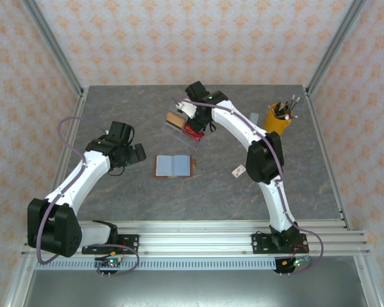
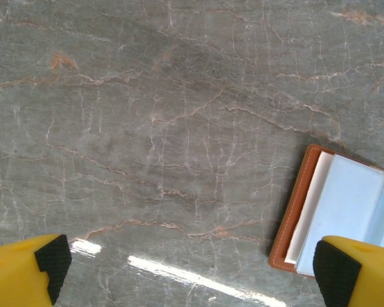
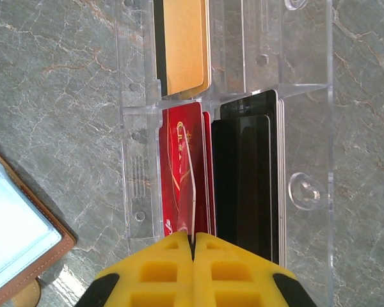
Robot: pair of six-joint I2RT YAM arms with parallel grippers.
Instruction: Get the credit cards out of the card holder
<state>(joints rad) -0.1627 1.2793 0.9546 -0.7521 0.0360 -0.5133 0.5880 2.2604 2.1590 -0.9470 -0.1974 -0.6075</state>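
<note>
The brown leather card holder (image 1: 174,165) lies open on the table, its blue-grey pockets facing up; its edge shows in the left wrist view (image 2: 345,211) and the right wrist view (image 3: 19,249). My left gripper (image 2: 192,262) hangs open just left of it (image 1: 137,153), holding nothing. Over the clear acrylic tray (image 3: 307,128), my right gripper (image 3: 193,238) is shut on a thin card (image 3: 191,173), seen edge-on and slightly bowed. Below it in the tray lie red cards (image 3: 176,147), black cards (image 3: 243,179) and a tan card (image 3: 185,45).
A yellow cup of pens (image 1: 280,118) stands at the back right. A small white tag (image 1: 239,170) lies right of the card holder. The tray (image 1: 179,126) sits behind the holder. Bare grey marble (image 2: 147,128) stretches to the left.
</note>
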